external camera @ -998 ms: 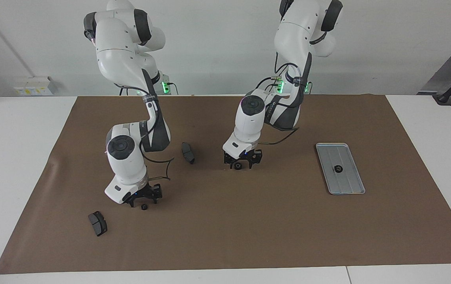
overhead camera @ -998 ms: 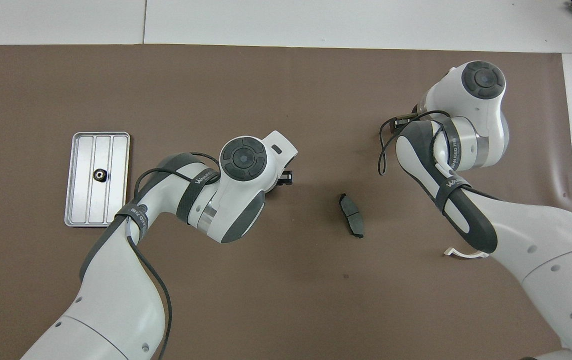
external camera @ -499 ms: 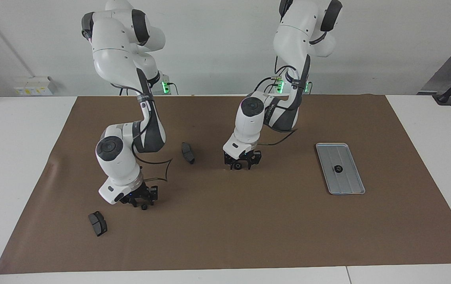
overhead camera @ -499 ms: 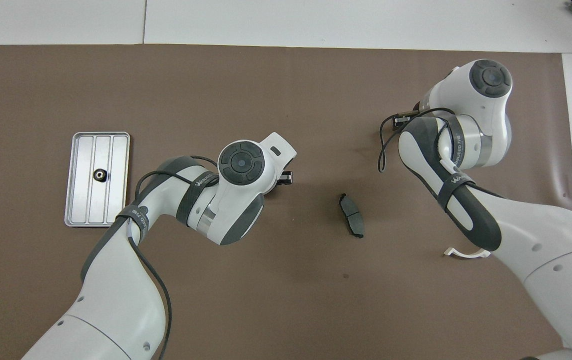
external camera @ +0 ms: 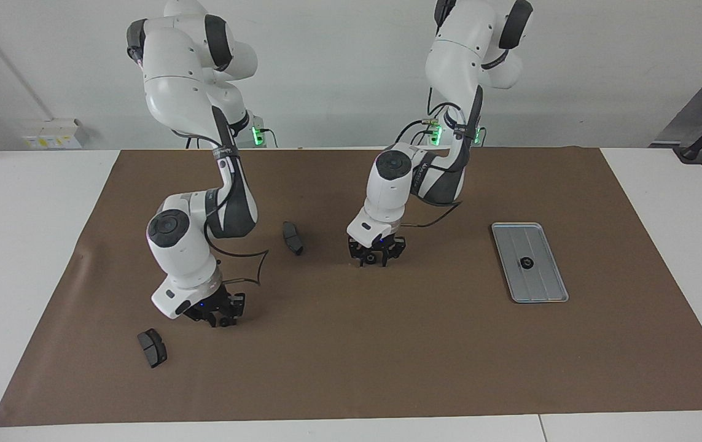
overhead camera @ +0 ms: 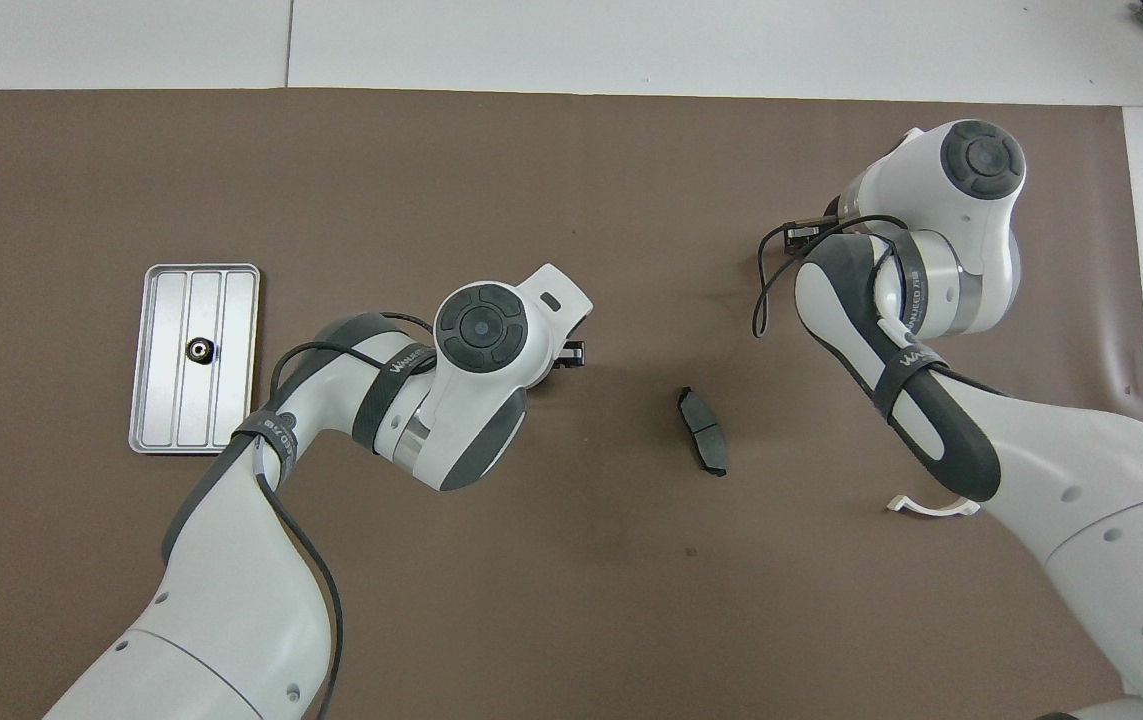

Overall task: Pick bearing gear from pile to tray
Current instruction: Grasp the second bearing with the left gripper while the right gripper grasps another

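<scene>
The silver ribbed tray (external camera: 542,288) lies toward the left arm's end of the mat, with one small black bearing gear (external camera: 527,263) in it. My left gripper (external camera: 376,258) is down on the mat near the middle, its fingers drawn in around another black bearing gear (external camera: 376,260). My right gripper (external camera: 218,317) is down on the mat toward the right arm's end, fingers partly open over a third gear that hardly shows between them. In the overhead view both hands are mostly hidden under their own wrists.
One dark grey curved pad (external camera: 292,238) lies between the two grippers. A second pad (external camera: 152,348) lies close beside the right gripper, farther from the robots. A white half-ring bracket (overhead camera: 931,508) pokes out from under the right arm. The brown mat (external camera: 387,356) covers the table.
Both grippers have drawn their fingers in around the gears under them. The right hand has shifted a little toward its own end of the table. The pads and tray have not moved.
</scene>
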Robot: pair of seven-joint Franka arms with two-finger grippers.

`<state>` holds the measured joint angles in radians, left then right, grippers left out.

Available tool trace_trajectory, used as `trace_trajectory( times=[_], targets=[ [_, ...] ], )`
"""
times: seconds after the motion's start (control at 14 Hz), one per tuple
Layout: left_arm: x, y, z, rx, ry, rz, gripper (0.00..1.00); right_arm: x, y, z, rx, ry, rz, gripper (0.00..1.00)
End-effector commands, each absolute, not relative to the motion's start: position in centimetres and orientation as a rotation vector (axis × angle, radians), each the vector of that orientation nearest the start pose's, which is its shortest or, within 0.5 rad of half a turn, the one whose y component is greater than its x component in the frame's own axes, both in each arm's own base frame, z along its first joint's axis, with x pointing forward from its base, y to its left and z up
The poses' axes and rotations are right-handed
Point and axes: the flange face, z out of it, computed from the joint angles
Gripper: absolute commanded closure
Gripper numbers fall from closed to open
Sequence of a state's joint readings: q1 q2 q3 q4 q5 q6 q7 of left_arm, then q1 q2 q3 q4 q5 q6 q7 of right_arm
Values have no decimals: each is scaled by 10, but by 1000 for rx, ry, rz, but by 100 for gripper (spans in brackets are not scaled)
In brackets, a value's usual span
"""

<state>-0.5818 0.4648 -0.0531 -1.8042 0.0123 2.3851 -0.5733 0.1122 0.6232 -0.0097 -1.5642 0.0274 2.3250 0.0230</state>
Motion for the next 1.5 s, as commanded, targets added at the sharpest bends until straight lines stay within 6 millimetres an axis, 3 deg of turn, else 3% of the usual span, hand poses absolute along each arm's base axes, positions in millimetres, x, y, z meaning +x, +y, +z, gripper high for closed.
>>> trace_trajectory(
  times=[0.0, 0.36, 0.71, 1.07, 1.21, 1.35, 1.43],
  targets=[
    [533, -389, 295, -3203, 108, -176, 48, 713, 74, 288, -3076, -104, -228, 52],
    [531, -388, 294, -3204, 109, -176, 66, 709, 76, 286, -3076, -107, -178, 52],
    [532, -387, 294, -3201, 106, -170, 100, 705, 74, 287, -3081, -105, -121, 52],
    [537, -381, 298, -3193, 86, -148, 100, 706, 74, 287, -3080, -109, -138, 53],
    [557, -369, 317, -3176, 34, -112, 100, 705, 73, 285, -3080, -108, -138, 60],
    [578, -345, 328, -3163, -34, -84, 100, 706, 73, 286, -3080, -106, -143, 82],
    [586, -330, 329, -3162, -72, -87, 100, 706, 73, 286, -3080, -101, -147, 98]
  ],
)
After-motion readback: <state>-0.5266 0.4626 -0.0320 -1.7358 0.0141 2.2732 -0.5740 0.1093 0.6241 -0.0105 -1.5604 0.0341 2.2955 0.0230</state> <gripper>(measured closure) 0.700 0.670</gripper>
